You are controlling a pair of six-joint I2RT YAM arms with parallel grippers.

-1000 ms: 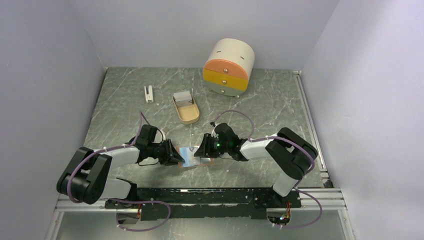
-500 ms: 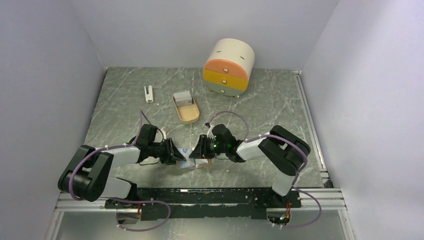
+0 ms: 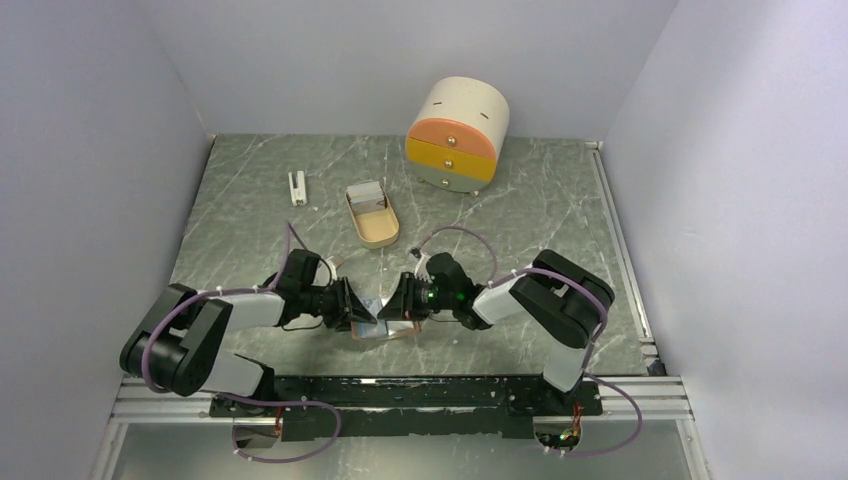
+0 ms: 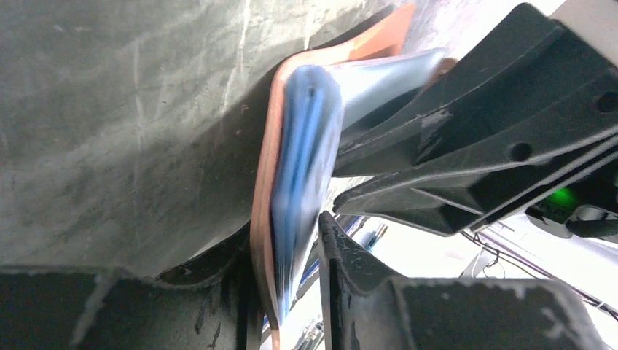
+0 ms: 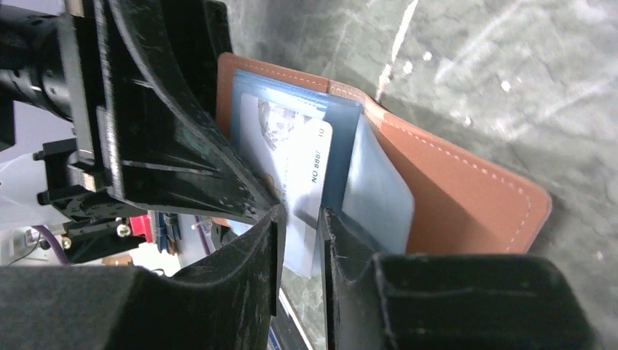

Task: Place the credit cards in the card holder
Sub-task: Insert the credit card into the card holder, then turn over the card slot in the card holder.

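Now, at the table's (image 3: 250, 200) six o'clock, left pincer (image 4: 284, 281) clamps the card holder (image 5: 452, 197); right pincer (image 5: 300, 226) is part open around a credit card (image 5: 310, 168), apparently mid-insertion, needing a deeper push.

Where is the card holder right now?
In the top view the card holder is at the table's near centre, between the left gripper and right gripper.

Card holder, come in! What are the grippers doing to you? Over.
Left gripper shut on card holder flap. Right gripper part open around credit card at the clear pockets. Nothing else blocking.
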